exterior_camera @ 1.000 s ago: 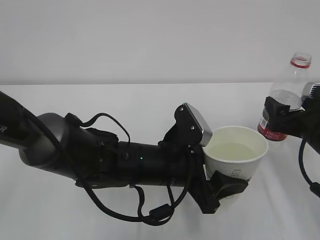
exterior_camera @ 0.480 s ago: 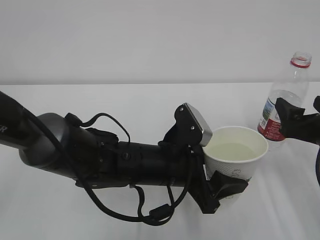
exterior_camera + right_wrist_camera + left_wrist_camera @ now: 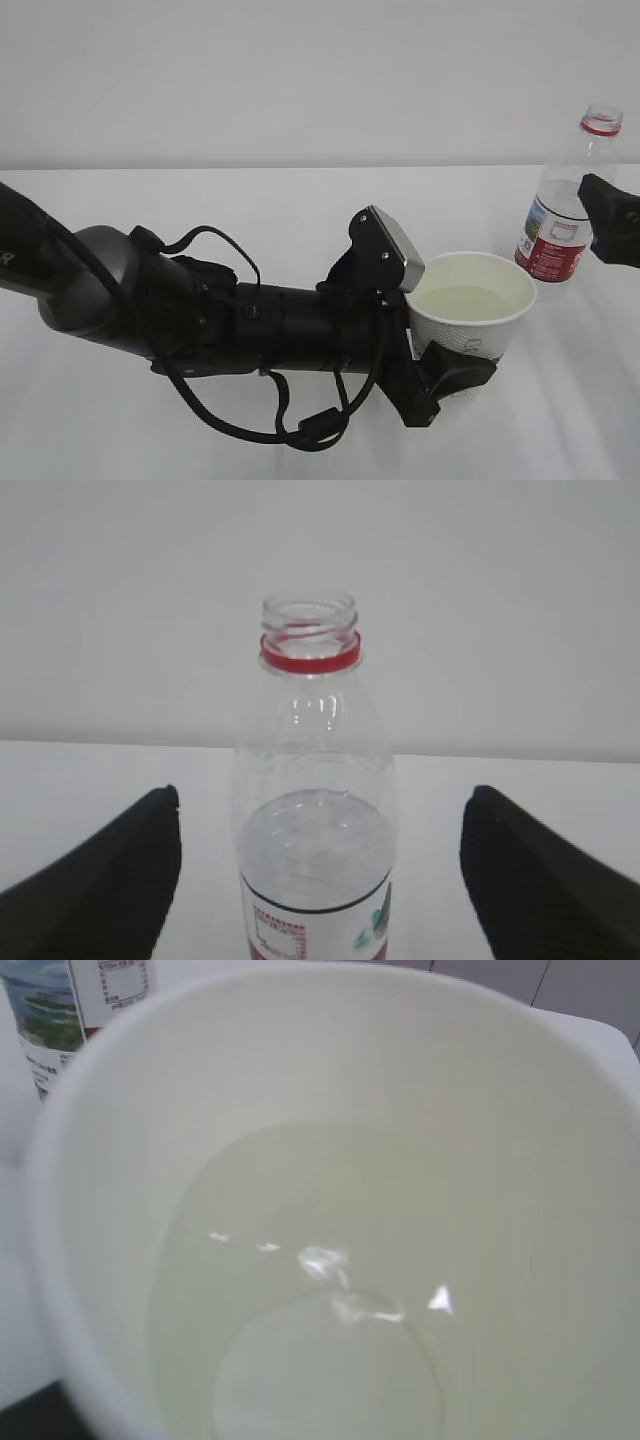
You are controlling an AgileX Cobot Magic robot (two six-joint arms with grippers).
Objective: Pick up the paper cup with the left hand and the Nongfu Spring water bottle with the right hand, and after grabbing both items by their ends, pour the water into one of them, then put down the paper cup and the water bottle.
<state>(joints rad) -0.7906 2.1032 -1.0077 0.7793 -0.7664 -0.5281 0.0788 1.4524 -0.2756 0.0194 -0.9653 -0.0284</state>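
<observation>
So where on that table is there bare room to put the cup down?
Bare table lies behind the left arm, from the left edge across to the bottle. The right side is crowded: the cup in the left pincer, the bottle, and the right pincer close by it.

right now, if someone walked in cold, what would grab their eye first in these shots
The big black left arm stretching across the white table, its gripper clamped around a paper cup that stands in the middle right, full of pale water. Next, the uncapped Nongfu Spring bottle with its red neck ring, upright at the far right. The right gripper is wide open, just to the right of the bottle, not touching.
</observation>
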